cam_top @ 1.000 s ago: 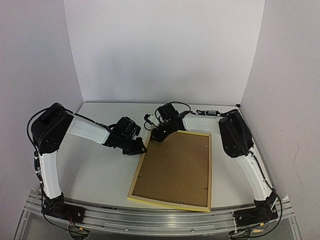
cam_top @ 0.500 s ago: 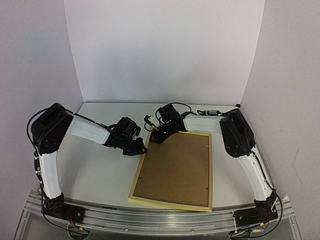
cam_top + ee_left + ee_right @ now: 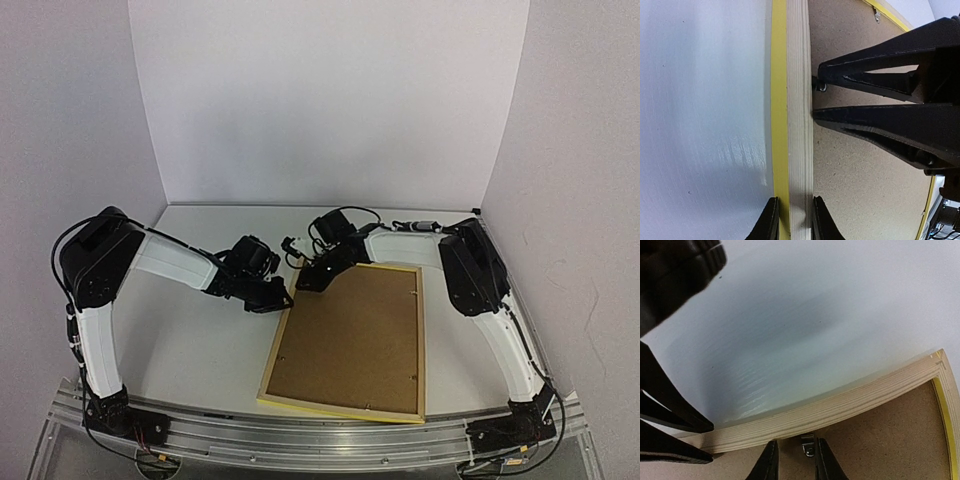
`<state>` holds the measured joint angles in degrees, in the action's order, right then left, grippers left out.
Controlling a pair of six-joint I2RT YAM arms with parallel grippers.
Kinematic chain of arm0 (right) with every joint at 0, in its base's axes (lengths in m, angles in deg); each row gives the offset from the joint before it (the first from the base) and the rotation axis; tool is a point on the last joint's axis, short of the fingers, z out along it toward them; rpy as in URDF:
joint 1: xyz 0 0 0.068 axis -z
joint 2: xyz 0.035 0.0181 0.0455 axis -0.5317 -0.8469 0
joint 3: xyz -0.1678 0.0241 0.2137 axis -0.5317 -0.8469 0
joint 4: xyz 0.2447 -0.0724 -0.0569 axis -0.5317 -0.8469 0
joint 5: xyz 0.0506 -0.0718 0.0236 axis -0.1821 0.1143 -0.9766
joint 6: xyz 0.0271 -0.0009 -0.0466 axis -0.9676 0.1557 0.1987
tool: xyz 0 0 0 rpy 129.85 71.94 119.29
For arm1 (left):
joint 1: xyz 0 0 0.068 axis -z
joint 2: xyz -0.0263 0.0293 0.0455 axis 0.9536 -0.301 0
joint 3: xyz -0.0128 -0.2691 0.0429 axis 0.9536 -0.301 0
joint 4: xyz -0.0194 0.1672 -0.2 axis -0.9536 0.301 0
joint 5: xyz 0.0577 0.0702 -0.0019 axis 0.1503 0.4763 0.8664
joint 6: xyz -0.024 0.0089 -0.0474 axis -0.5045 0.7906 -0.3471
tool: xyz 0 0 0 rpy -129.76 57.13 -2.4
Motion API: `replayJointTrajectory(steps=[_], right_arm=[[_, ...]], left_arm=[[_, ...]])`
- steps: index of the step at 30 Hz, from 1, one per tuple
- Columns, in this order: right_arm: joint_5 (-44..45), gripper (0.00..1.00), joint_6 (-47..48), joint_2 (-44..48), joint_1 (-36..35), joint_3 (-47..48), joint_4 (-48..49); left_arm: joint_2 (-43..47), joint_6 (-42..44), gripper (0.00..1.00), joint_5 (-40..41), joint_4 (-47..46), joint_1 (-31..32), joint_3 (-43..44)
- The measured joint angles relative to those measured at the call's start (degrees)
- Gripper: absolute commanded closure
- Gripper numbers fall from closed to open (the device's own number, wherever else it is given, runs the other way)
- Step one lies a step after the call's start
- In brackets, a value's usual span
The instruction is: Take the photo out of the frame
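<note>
The yellow frame (image 3: 340, 407) lies face down on the table, its pale wood back up. The brown backing sheet (image 3: 355, 335) fills it, so the photo is hidden. My left gripper (image 3: 286, 297) is at the frame's left rail near the far corner. In the left wrist view it (image 3: 795, 222) is shut across that rail (image 3: 799, 100). My right gripper (image 3: 303, 283) is over the backing just inside that corner. In the right wrist view it (image 3: 795, 462) is slightly open, with a small metal clip (image 3: 808, 446) between its fingers at the rail (image 3: 840, 407).
The white table (image 3: 200, 340) extends left of the frame, with white walls behind and at both sides. The frame's near edge sits close to the metal rail (image 3: 300, 440) at the table's front. The two grippers are very close together.
My right gripper has shifted slightly toward the near left along the frame's corner. The left gripper and the frame have barely moved.
</note>
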<state>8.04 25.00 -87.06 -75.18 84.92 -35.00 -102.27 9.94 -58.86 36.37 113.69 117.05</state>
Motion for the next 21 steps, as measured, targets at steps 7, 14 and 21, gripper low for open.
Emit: replayJointTrajectory(steps=[7, 14, 21], right_arm=[[-9.0, 0.82, 1.2, -1.5, 0.1, 3.0, -6.0], [-12.1, 0.83, 3.3, -3.0, 0.3, 6.1, -10.9], [0.5, 0.77, -6.0, -1.8, -2.0, 7.0, -12.4]], left_arm=[[0.3, -0.1, 1.00, -0.4, -0.7, 0.0, -0.8], [0.5, -0.1, 1.00, -0.4, -0.8, 0.0, -1.0], [0.6, -0.4, 1.00, -0.4, -1.6, 0.0, -1.5]])
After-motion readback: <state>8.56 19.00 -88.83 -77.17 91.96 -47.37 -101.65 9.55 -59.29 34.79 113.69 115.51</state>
